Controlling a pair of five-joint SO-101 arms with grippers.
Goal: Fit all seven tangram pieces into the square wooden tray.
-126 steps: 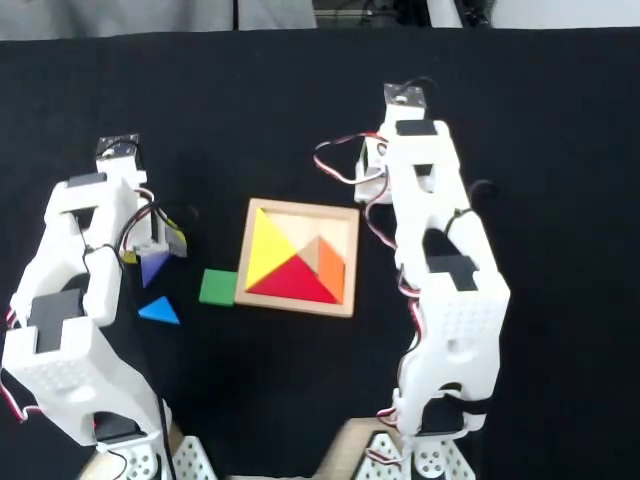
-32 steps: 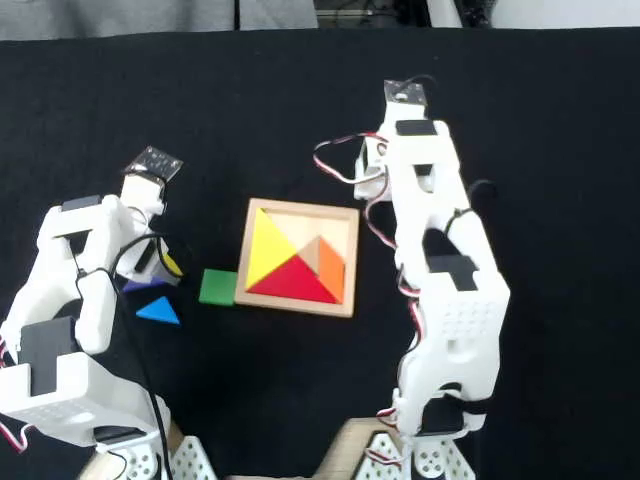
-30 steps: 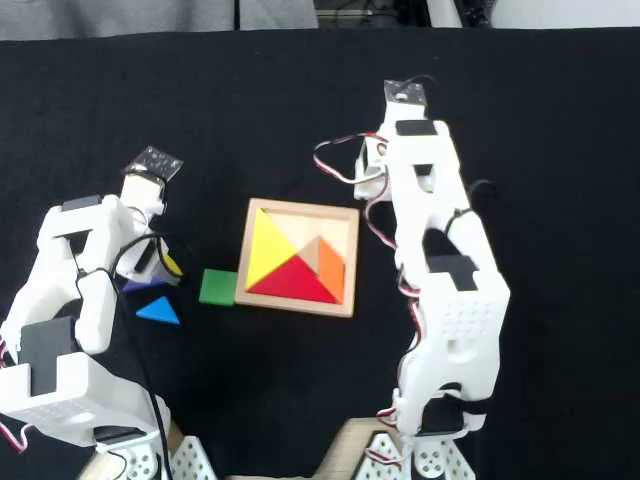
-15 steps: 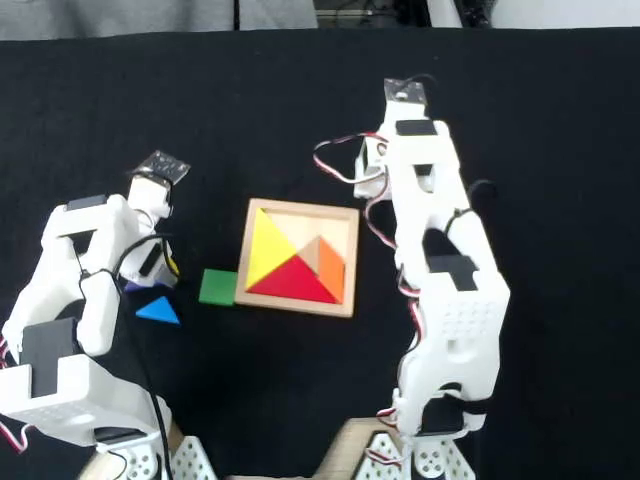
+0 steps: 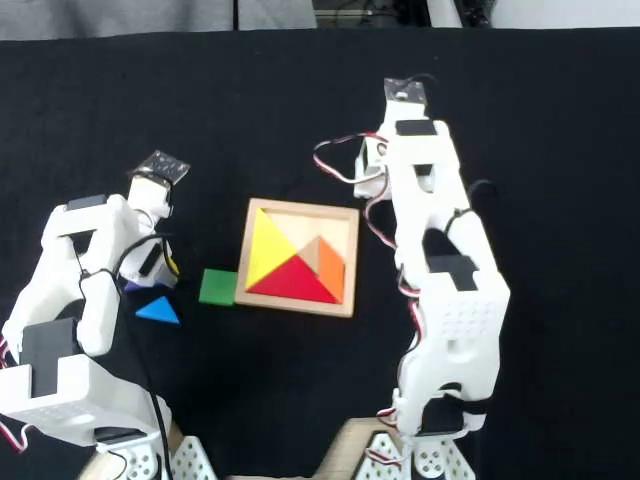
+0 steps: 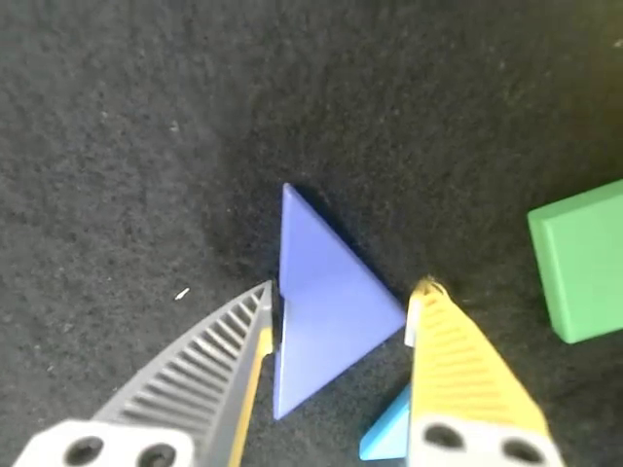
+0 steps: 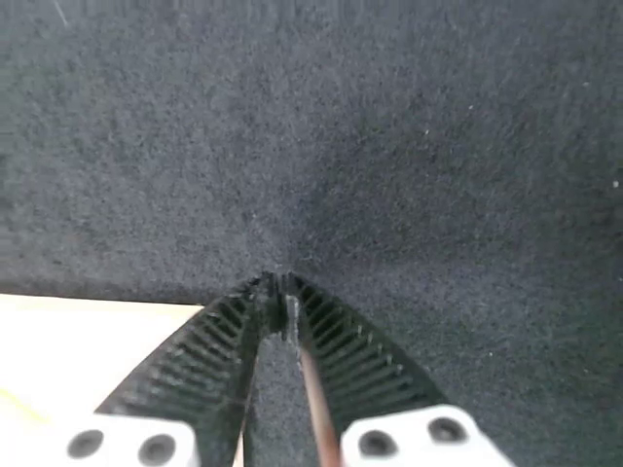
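Entry, tray-filling, about half done by my count. Tray (image 5: 305,206): held four pieces lying flat, namely a yellow triangle (image 5: 265,250), a red triangle (image 5: 293,280), an orange piece (image 5: 332,268) and a small brown triangle, with bare wood showing between them toward the far side. Green square (image 5: 217,287): lay on the cloth, touching the tray's outer edge, not yet placed. Blue triangle (image 5: 158,311): lay loose on the cloth, near the square, not yet placed. Purple triangle (image 6: 326,302): lay flat on the cloth, just beside the blue one, between my left pincer's tips. Left pincer (image 6: 346,290): was spread, low over the cloth, one tip at each side of the purple triangle; whether the tips touched it I could not tell, and I judged it not yet lifted. Right pincer (image 7: 282,287): was pressed together on nothing, over bare cloth just beyond the tray's edge. Outstanding, in my judgement: the purple, blue and green pieces to be carried into the tray's open wood.
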